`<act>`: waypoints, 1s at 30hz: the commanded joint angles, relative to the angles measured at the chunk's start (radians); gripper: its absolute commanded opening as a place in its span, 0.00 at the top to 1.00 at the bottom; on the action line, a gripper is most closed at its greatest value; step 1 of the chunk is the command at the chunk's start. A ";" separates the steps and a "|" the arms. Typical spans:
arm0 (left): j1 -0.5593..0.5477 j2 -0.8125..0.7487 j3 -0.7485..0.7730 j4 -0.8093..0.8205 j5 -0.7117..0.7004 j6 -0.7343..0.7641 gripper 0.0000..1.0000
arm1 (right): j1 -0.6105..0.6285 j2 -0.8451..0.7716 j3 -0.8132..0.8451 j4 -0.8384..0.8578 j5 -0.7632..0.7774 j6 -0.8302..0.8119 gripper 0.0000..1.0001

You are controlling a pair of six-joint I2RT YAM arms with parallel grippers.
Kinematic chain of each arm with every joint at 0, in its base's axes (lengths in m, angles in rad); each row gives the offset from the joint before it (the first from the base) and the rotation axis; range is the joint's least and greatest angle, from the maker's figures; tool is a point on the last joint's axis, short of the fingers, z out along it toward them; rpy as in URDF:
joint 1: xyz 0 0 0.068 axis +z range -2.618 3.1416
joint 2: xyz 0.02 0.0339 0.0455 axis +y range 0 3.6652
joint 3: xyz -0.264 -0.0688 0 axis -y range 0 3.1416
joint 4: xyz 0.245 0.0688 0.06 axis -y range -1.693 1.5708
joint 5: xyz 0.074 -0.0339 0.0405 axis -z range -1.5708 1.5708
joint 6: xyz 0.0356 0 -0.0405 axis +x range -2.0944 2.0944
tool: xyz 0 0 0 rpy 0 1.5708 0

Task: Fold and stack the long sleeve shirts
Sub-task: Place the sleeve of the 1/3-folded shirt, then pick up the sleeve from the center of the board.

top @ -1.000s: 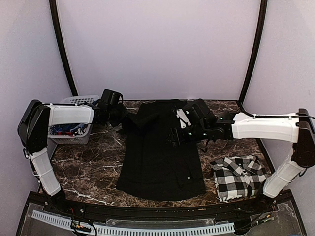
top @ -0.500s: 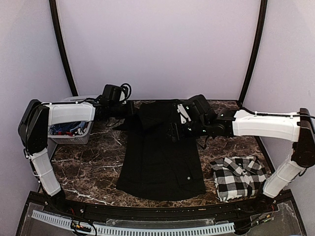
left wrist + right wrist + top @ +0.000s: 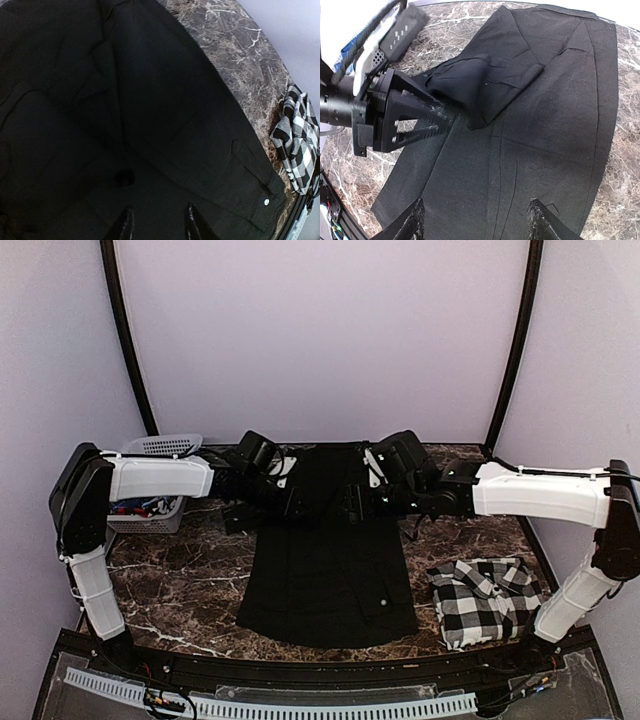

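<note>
Sleeve [image 3: 487, 82] is now lying folded across the black shirt [image 3: 330, 570], which is resting flat on the surface [image 3: 180, 580]. Left gripper [image 3: 159, 222], having swung in from 9 o'clock, is parting its jaws, empty. Right gripper [image 3: 476, 217] is hovering with jaws wide, empty. Checked shirt [image 3: 485, 600] is sitting at 4 o'clock.

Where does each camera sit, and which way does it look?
Top external: above and behind, looking down at the table; both arms show.
Left wrist: on the left arm, facing the black shirt; its fingertips show.
Right wrist: on the right arm, facing the left hand across that shirt; its fingertips show.
All three share the black shirt.
</note>
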 commanded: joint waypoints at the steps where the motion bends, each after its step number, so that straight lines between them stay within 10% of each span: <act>1: 0.007 -0.072 -0.029 -0.073 -0.030 -0.066 0.57 | -0.009 -0.009 -0.011 0.022 0.017 0.020 0.33; 16: 0.221 -0.070 -0.019 -0.303 -0.509 -0.282 0.52 | -0.009 -0.022 -0.016 0.031 0.015 -0.002 0.33; 30: 0.316 0.128 0.081 -0.273 -0.521 -0.257 0.48 | -0.009 -0.044 -0.052 0.067 -0.006 0.010 0.33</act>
